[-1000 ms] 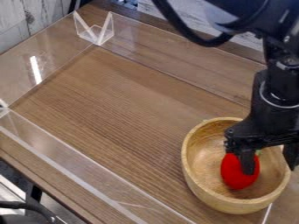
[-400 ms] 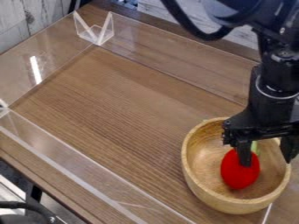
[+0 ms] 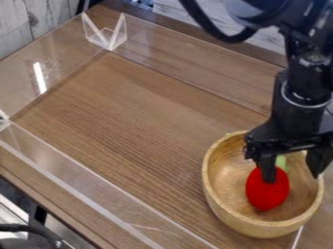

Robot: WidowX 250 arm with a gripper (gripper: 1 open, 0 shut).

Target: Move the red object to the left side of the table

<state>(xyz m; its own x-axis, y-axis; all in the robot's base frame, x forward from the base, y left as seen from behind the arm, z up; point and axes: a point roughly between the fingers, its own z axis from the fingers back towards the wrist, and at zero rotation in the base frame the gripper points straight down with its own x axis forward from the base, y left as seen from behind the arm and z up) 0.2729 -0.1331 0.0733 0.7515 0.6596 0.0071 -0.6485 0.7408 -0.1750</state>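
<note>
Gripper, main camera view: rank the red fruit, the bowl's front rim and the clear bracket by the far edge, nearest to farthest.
From the gripper:
1. Red fruit, inside the bowl, just below the fingers.
2. Bowl's front rim, beyond the fruit.
3. Clear bracket, far off at the picture's upper left.

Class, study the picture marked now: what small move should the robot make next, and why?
Probably the tool should ease down a little, jaws kept open, so that they straddle the red fruit before closing. The fruit sits inside the wooden bowl, and the jaws stand apart close above it, so it does not look gripped.
</note>
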